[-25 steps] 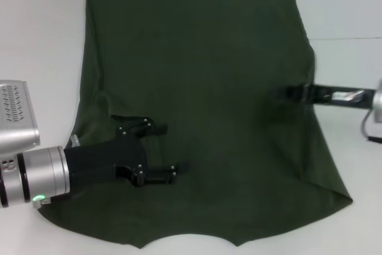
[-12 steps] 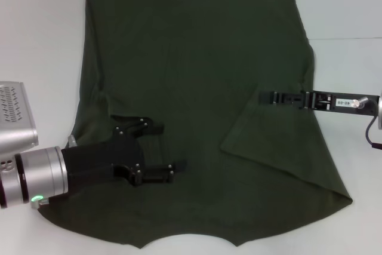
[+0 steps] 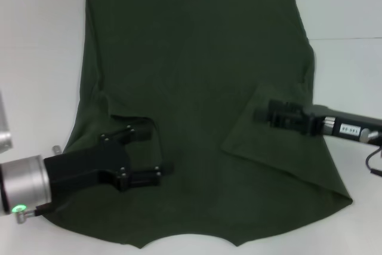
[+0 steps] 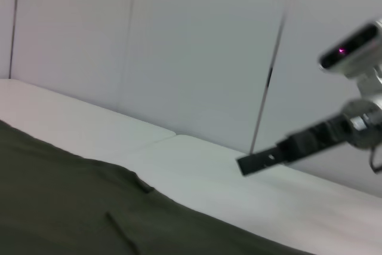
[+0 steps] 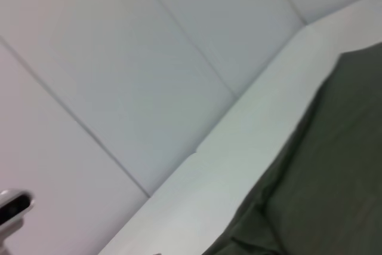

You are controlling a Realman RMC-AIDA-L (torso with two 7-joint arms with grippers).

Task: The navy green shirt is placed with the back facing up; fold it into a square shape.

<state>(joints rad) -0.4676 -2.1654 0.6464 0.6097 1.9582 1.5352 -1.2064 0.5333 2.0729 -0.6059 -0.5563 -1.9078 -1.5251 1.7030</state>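
Note:
The navy green shirt (image 3: 197, 58) lies spread flat on the white table (image 3: 36, 40), its hem at the far side. Its right sleeve is folded inward as a flat triangular flap (image 3: 271, 150). My right gripper (image 3: 262, 114) reaches in from the right and hovers over the upper part of that flap. My left gripper (image 3: 162, 150) is open just above the shirt's near-left part, beside a small fold in the cloth, with nothing between its fingers. The shirt's edge (image 4: 59, 207) shows in the left wrist view, with the right gripper (image 4: 248, 163) farther off. The right wrist view shows cloth (image 5: 334, 165) too.
White table surface surrounds the shirt on the left, right and far sides. Pale wall panels (image 4: 179, 58) stand behind the table. The shirt's near edge reaches almost to the table's front.
My right gripper has carried the right sleeve inward, laying it as a flap, then risen slightly toward the near side. My left arm has drawn back to the left and nearer.

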